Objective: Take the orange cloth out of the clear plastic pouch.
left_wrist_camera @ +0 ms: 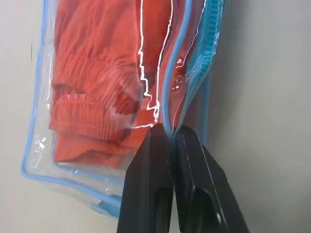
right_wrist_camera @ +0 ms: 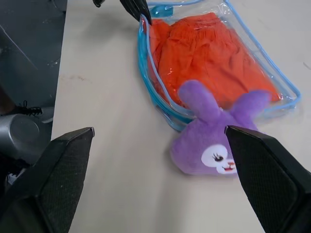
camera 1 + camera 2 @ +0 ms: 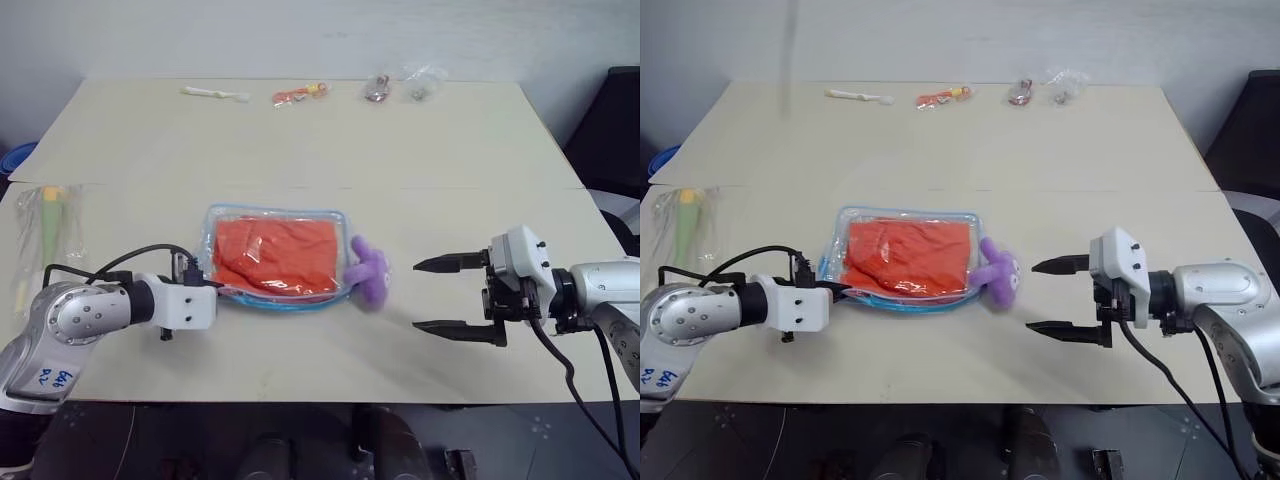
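Where our left gripper (image 1: 172,133) meets the clear plastic pouch (image 3: 275,215), its jaws are pressed together on the light-blue zipper trim at the pouch's near left corner, a thin fold of plastic pinched between the two black fingers (image 1: 148,189). The pouch lies flat on the worktop (image 3: 320,140), its long axis running left to right across our view, and the corner we grip is lifted a little off the surface. Inside it the orange cloth (image 3: 275,255) is folded into a rough rectangle that runs along the same axis and takes up most of the pouch; the left wrist view shows a gathered, ribbed band of the fabric near the end we hold. The cloth is wholly inside the plastic.

Our right gripper (image 3: 447,295) stands well to the right of the pouch with its jaws spread wide and holding nothing, its fingers pointing left toward the pouch, one above the other. Between that gripper and the pouch lies a purple plush bunny (image 3: 368,270), its ears touching the pouch's right end and its face turned toward the right gripper.

Farther out, a clear bag with a green and yellow item (image 3: 45,225) lies at the left edge of the worktop. Along the far edge we see a white stick-like item (image 3: 215,94), a small orange packet (image 3: 300,94), and two small crumpled clear wrappers (image 3: 400,85).
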### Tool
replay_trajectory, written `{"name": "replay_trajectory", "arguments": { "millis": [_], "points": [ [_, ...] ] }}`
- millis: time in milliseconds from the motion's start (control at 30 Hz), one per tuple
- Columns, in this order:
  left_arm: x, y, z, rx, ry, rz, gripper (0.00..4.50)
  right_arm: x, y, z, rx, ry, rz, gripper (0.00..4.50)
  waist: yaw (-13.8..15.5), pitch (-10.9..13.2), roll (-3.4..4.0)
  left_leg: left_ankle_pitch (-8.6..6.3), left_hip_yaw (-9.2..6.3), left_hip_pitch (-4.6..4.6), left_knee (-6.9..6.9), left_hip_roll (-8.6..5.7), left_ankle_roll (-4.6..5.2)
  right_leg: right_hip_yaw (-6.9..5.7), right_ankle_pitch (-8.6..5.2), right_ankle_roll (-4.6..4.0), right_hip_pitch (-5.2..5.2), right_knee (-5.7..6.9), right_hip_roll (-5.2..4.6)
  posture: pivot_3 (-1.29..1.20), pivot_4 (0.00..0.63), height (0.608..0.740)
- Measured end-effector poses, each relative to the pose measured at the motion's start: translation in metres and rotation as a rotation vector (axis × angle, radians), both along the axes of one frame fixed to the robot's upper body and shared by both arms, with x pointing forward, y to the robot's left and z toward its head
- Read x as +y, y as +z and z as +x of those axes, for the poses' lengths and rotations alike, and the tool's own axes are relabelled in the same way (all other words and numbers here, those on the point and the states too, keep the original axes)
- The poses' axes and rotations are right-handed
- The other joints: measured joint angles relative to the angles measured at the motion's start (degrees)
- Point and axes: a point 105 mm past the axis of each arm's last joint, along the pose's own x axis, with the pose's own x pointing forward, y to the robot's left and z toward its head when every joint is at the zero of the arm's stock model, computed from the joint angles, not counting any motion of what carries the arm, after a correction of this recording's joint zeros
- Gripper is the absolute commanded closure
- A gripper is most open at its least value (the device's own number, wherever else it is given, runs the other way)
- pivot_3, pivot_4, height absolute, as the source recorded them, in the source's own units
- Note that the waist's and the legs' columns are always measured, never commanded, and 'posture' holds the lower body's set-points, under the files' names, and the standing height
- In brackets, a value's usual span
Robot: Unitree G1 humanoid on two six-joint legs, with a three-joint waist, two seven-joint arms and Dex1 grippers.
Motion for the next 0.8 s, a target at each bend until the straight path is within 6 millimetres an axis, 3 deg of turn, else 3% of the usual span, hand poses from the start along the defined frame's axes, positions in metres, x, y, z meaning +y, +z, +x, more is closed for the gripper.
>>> {"name": "replay_trajectory", "arguments": {
  "millis": [400,500,800],
  "points": [
    [-0.003,0.004,0.003,-0.028,-0.039,-0.026,4.48,0.0,0.0,0.0,0.0,0.0,-0.001,0.0,0.23,0.0,0.0,0.0,0.04,-0.01,0.01,-0.02,0.0,-0.01,0.0,0.0,0.0,-0.01,-0.01,0.0,0.15,0.74],
    [-0.004,0.003,0.001,-0.01,-0.045,-0.05,3.76,0.0,0.0,0.0,-0.002,-0.002,-0.001,0.0,0.24,0.0,0.0,0.0,0.04,-0.01,0.01,-0.02,0.0,-0.01,0.0,0.0,0.0,-0.01,-0.01,0.0,0.15,0.74],
    [-0.003,0.001,-0.01,0.044,-0.041,-0.098,0.97,0.0,0.0,0.003,-0.017,-0.017,0.002,0.0,0.18,0.0,0.0,0.0,0.05,0.0,0.01,0.0,0.0,0.0,0.0,0.0,0.0,0.0,0.0,0.0,0.15,0.74]
  ]
}}
